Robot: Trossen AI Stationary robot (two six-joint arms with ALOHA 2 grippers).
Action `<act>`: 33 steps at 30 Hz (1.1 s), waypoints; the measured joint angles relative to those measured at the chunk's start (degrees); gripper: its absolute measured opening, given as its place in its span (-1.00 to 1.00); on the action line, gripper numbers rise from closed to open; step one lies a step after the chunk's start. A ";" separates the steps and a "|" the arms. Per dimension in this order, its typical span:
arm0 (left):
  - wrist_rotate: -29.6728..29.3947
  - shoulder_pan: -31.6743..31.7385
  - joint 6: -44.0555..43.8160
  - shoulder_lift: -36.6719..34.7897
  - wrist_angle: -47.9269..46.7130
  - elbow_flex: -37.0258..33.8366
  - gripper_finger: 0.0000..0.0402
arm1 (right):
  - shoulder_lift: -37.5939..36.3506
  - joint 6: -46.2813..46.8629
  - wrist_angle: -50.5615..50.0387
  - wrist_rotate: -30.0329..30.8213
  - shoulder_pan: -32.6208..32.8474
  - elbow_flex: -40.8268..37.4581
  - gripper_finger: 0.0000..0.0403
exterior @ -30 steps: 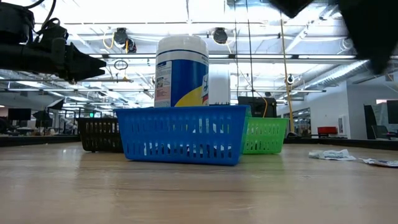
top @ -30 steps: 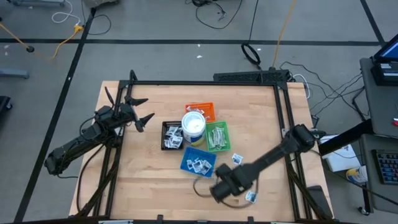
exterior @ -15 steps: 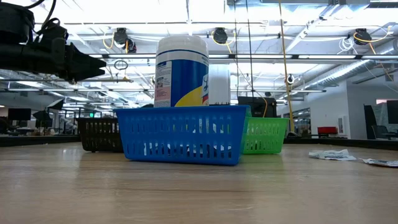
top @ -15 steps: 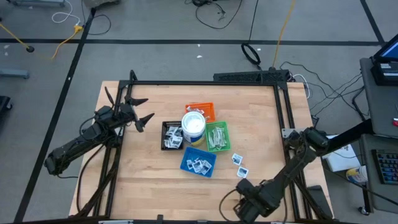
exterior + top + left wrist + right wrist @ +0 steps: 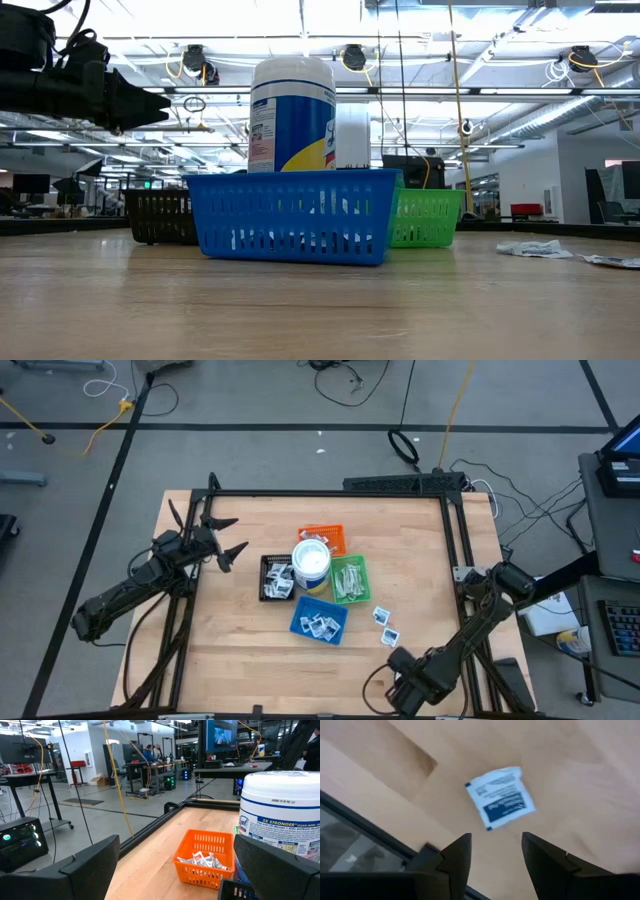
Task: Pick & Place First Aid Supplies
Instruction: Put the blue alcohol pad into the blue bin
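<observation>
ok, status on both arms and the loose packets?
Left end effector open, parked by black tray. Right end effector open, empty, above a packet near table edge. Three packets loose on table.

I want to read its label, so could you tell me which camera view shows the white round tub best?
The left wrist view: the white round tub fills its edge, label print facing the camera. The low view shows the tub whole but its base hidden behind the blue tray. The high view shows only its lid; the right wrist view misses it.
</observation>
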 joint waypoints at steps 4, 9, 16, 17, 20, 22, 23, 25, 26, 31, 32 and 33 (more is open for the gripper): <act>0.00 0.00 0.00 0.00 -0.01 0.01 0.98 | 0.04 0.11 5.56 1.22 0.02 -3.71 -0.15; 0.00 0.00 0.00 0.00 -0.01 0.00 0.98 | 0.04 0.35 9.34 1.24 -0.45 -8.35 -0.15; 0.00 0.00 0.00 0.00 -0.01 0.00 0.98 | -0.11 -0.90 14.09 0.13 -1.47 -12.30 -0.16; 0.00 0.00 0.00 0.00 -0.01 0.00 0.98 | -0.15 -1.39 14.80 -0.24 -1.70 -12.67 -0.17; 0.00 0.00 0.00 0.00 -0.01 -0.01 0.98 | -0.27 -2.72 15.82 -1.85 -2.25 -13.50 -0.31; 0.00 0.00 0.00 0.00 -0.01 -0.01 0.98 | -0.28 -2.70 16.16 -2.45 -2.53 -13.68 -0.47; 0.00 0.00 0.00 0.00 -0.01 0.01 0.98 | -0.27 -2.69 16.31 -2.63 -2.57 -13.68 -0.56; 0.00 0.00 0.00 0.00 -0.01 0.00 0.98 | -0.23 -2.75 16.76 -2.69 -2.74 -13.68 -0.76; 0.00 0.00 0.00 0.00 -0.01 0.01 0.98 | -0.21 -2.75 17.03 -2.69 -2.89 -13.68 -0.86; 0.00 0.00 0.00 0.00 -0.01 0.01 0.98 | -0.41 -1.21 16.96 -2.53 -3.46 -13.69 -0.93; 0.00 0.00 0.00 0.00 -0.01 0.00 0.98 | -0.69 -0.65 16.62 -2.19 -3.57 -13.76 -0.94; 0.00 0.00 0.00 0.00 -0.01 0.01 0.98 | -1.07 -0.06 16.21 -1.88 -3.68 -13.79 -0.95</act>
